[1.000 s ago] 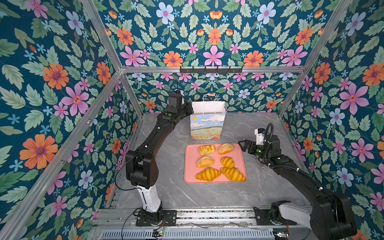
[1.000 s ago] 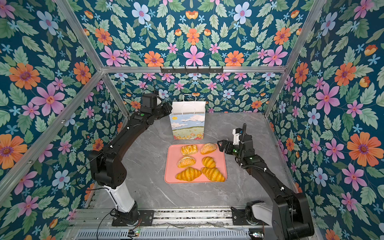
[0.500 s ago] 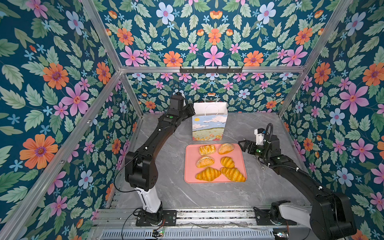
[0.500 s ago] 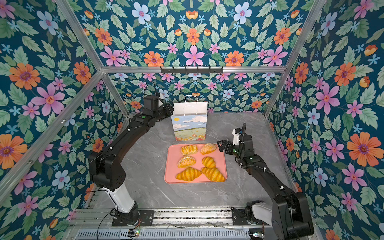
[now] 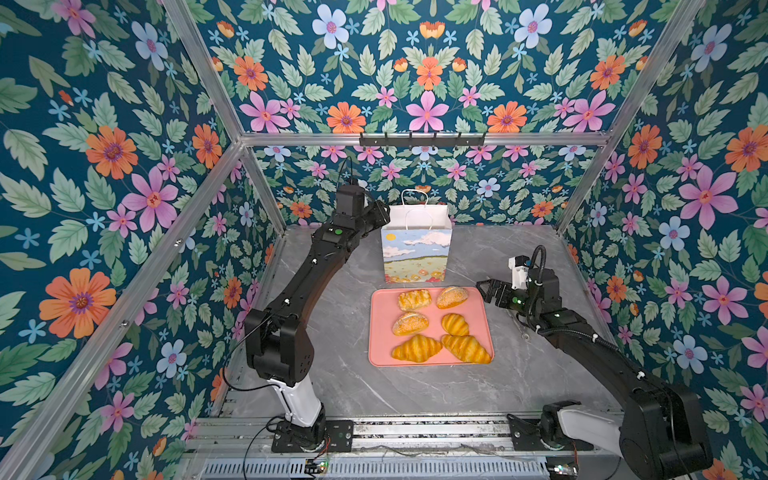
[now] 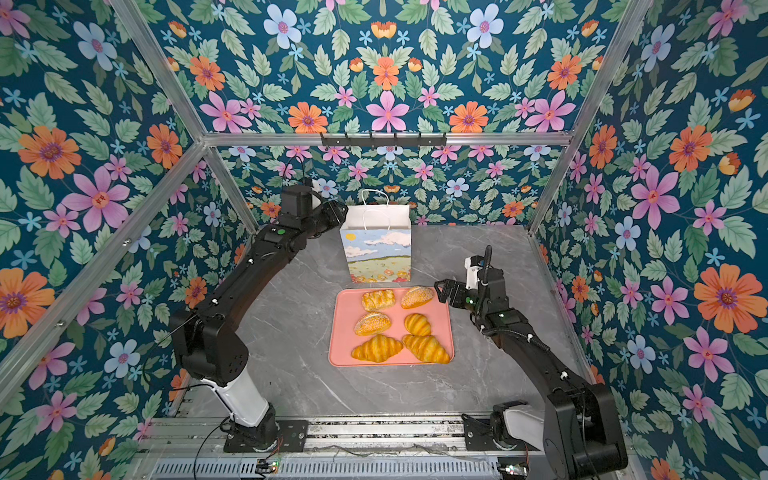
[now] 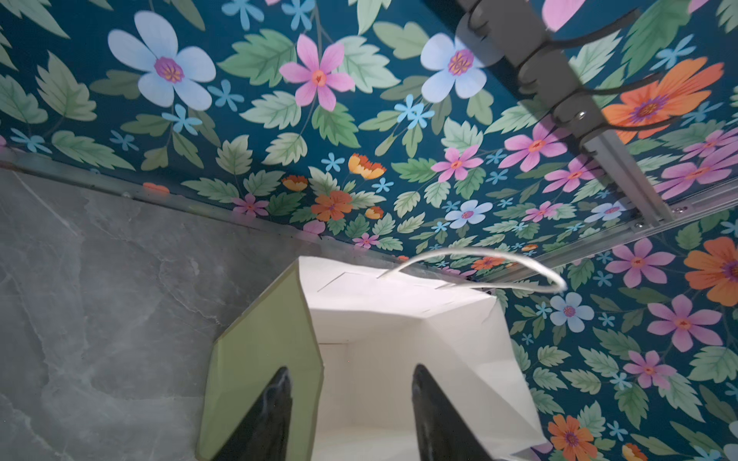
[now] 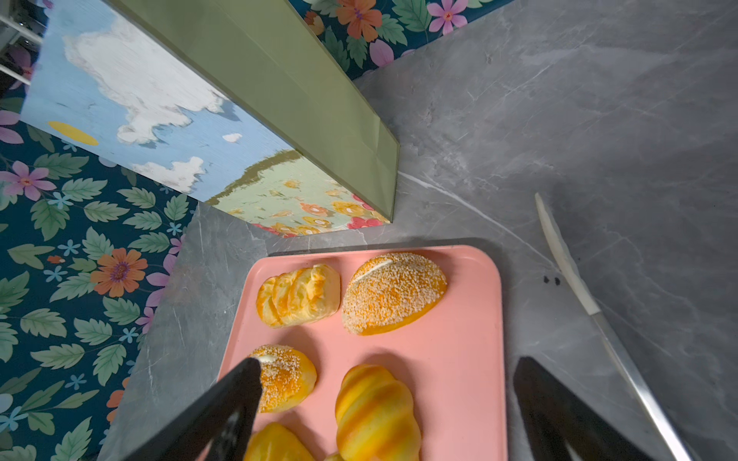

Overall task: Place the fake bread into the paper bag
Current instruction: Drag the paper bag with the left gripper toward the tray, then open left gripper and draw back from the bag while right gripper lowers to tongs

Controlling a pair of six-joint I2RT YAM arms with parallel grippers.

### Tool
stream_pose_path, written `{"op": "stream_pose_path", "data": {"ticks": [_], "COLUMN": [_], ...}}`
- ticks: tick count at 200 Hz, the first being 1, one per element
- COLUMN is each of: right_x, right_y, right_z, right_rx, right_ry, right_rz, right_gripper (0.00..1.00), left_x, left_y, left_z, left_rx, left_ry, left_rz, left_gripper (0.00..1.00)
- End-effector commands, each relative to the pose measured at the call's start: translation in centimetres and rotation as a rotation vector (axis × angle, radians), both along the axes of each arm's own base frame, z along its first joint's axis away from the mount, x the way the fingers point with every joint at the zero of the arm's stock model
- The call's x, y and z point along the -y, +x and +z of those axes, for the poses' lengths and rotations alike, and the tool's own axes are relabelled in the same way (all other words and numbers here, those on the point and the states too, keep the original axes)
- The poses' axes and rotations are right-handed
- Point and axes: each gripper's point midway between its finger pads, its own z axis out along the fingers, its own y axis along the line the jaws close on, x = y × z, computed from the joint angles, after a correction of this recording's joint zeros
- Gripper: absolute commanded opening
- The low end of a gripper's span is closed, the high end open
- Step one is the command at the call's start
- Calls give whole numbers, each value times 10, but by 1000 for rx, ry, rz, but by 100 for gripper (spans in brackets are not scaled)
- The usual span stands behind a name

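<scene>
The fake bread point(image 5: 417, 348), six golden-brown pieces, lies in pairs on a pink tray point(image 5: 377, 332) at the middle of the grey marble-patterned table point(image 5: 332, 386), none of it yet in the paper bag point(image 5: 417, 253). A lattice-topped pastry point(image 5: 414, 300) and a sesame roll point(image 5: 452, 297) fill the tray's far end. A second sesame roll point(image 5: 410, 323) and a small croissant point(image 5: 455, 324) sit in the middle, and two larger croissants point(image 5: 466, 349) lie at the near end.

The paper bag stands upright and open-mouthed just beyond the tray's far edge, its sky-and-meadow print facing the near side and its white cord handles point(image 7: 471, 253) raised.

The left gripper point(image 7: 350, 373) hangs at the bag's left top edge, jaws parted, one finger point(image 7: 275, 407) outside the green side panel point(image 7: 259, 359) and the other over the white interior. It clamps nothing, and whether either finger touches the paper cannot be told.

The right gripper point(image 5: 484, 292) hovers by the tray's far right corner, just right of the far sesame roll, jaws spread wide and empty.
</scene>
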Motion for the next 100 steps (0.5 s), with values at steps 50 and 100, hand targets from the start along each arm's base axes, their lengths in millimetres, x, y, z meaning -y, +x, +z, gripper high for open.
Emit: {"op": "stream_pose_path", "data": {"ticks": [50,100], "right_x": [12,26], "right_y": [-19,-51], "right_z": [21,22], "right_rx": [-33,-240], "right_ry": [-27,-88], "right_rz": [-48,-93], "right_gripper": [99,99], "left_x": [-44,-89], "left_y": [-28,-81], "left_z": [55,57], "left_rx": [139,288], "left_ry": [140,239], "left_rz": [77,198], "left_gripper": [63,69]}}
